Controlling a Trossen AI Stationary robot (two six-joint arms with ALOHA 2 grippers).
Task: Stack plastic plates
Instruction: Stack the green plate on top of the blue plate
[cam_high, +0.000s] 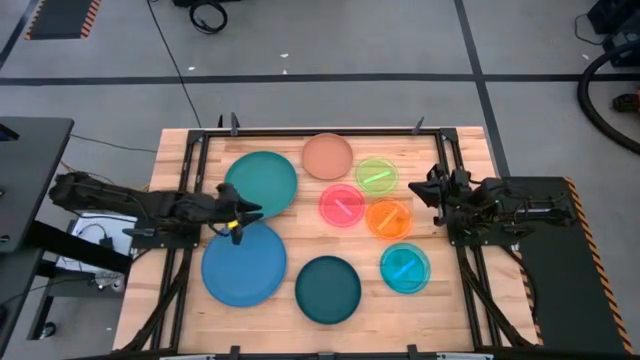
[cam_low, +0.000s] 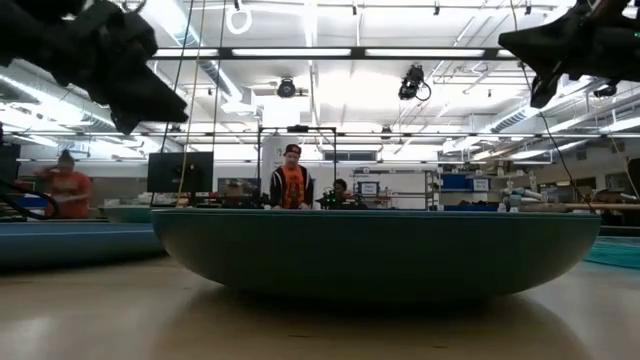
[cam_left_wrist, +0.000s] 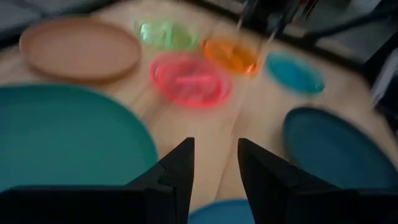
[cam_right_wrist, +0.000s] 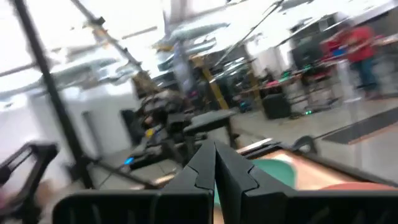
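Eight plates lie flat on the wooden table. The large ones are teal (cam_high: 260, 183), blue (cam_high: 243, 263) and dark teal (cam_high: 328, 289). A medium tan plate (cam_high: 328, 156) sits toward the far edge. The small translucent ones are green (cam_high: 376, 175), pink (cam_high: 342, 205), orange (cam_high: 389, 218) and cyan (cam_high: 405, 267). My left gripper (cam_high: 250, 213) hangs open above where the teal plate meets the blue one, and touches nothing. Its wrist view shows the open fingers (cam_left_wrist: 214, 158) over bare wood, between the teal plate (cam_left_wrist: 62, 137) and the dark teal plate (cam_left_wrist: 336, 149). My right gripper (cam_high: 413, 187) is shut (cam_right_wrist: 214, 149) and raised to the right of the green and orange plates.
A black frame rail (cam_high: 320, 131) runs along the table's far edge, with more rails down both sides. Bare wood shows between the pink plate and the dark teal one. In the low view the dark teal plate (cam_low: 375, 250) fills the foreground, and people stand in the room behind.
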